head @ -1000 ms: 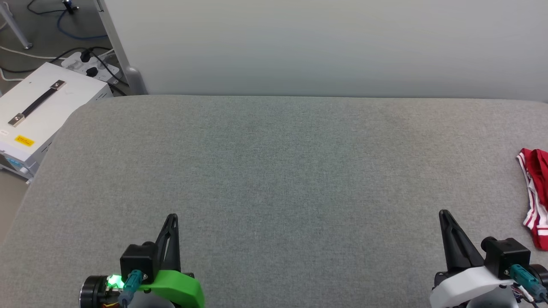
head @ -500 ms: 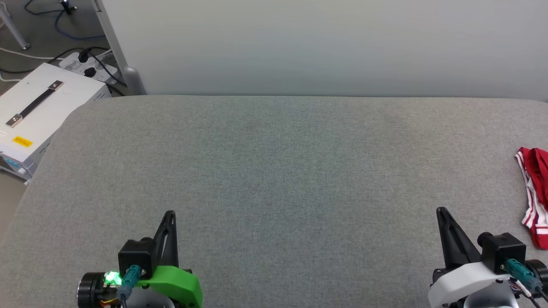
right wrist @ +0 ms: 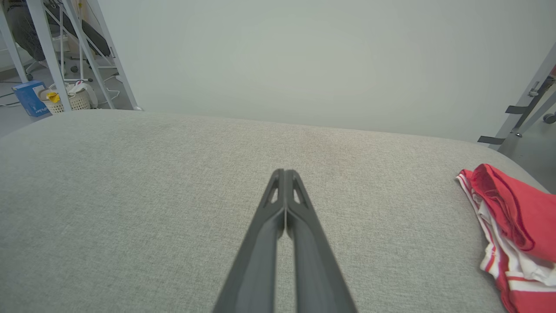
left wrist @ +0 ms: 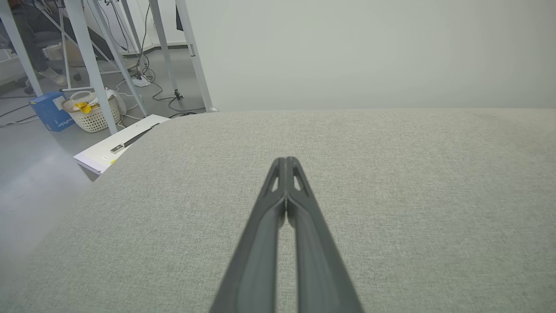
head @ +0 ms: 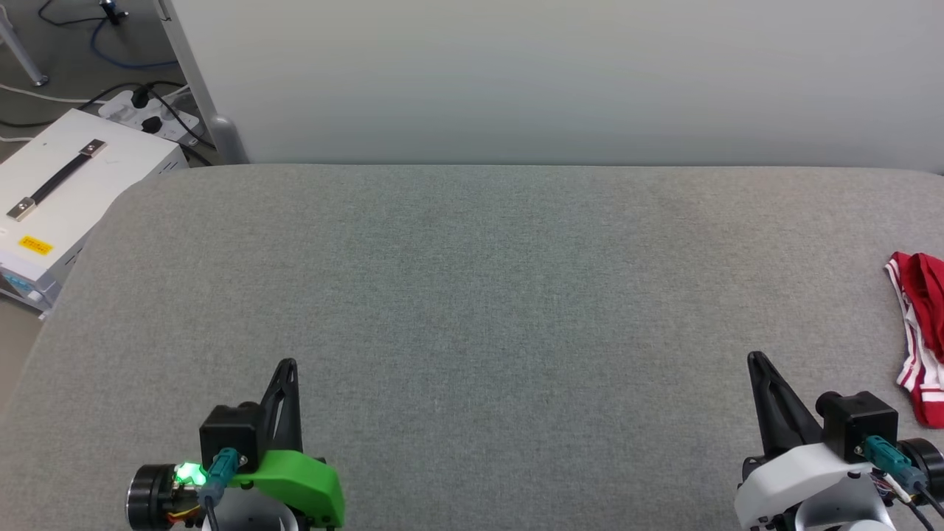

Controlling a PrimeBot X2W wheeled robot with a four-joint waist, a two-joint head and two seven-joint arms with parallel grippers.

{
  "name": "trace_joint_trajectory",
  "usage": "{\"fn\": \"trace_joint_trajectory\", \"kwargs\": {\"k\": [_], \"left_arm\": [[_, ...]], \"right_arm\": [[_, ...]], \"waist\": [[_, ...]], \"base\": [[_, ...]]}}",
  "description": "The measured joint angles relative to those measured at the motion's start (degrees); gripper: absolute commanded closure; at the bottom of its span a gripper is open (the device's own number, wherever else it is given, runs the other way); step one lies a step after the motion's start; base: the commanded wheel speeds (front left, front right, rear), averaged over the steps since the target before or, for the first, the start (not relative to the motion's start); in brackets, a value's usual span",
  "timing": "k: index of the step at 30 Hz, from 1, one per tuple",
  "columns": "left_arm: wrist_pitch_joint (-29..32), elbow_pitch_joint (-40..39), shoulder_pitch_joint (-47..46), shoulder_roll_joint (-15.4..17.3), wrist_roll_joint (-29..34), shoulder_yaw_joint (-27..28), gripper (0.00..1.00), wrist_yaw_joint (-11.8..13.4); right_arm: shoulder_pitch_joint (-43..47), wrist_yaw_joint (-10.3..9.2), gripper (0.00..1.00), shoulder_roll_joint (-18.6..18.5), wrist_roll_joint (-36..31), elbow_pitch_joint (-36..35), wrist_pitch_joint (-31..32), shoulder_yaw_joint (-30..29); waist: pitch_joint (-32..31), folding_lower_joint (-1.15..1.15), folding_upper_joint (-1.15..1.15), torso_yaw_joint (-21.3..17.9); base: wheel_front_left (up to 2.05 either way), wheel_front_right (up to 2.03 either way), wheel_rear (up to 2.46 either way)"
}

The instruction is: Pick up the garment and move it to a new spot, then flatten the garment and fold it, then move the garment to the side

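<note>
The garment (head: 922, 332), red with white and striped trim, lies folded at the far right edge of the grey padded table (head: 472, 295); the head view cuts it off. In the right wrist view the garment (right wrist: 512, 230) sits to the right of my fingers. My right gripper (head: 756, 360) is shut with nothing in it, low at the lower right, well to the left of the garment. In its wrist view the right gripper (right wrist: 284, 172) has its fingers pressed together. My left gripper (head: 287, 364) is shut and holds nothing at the lower left, as its own view of the left gripper (left wrist: 286, 160) shows.
A pale wall (head: 560, 74) stands along the table's far edge. Left of the table, on the floor, are a white case with a black handle (head: 66, 192), a power strip with cables (head: 147, 110) and a basket (left wrist: 91, 113). Metal frame legs (right wrist: 521, 108) stand to the right.
The whole head view has shifted slightly, so the camera moved. Both grippers stay shut and the garment lies where it was.
</note>
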Motion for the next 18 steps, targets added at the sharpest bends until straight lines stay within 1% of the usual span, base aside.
{"fn": "trace_joint_trajectory", "kwargs": {"k": [18], "left_arm": [[2.0,-1.1,-0.9,-0.1,0.7,0.6,1.0,0.0]], "right_arm": [[-1.2,0.0,1.0,0.1,-1.1,-0.3,2.1,0.4]], "waist": [[0.1,0.0,0.0,-0.4]], "base": [[0.0,0.0,0.0]]}}
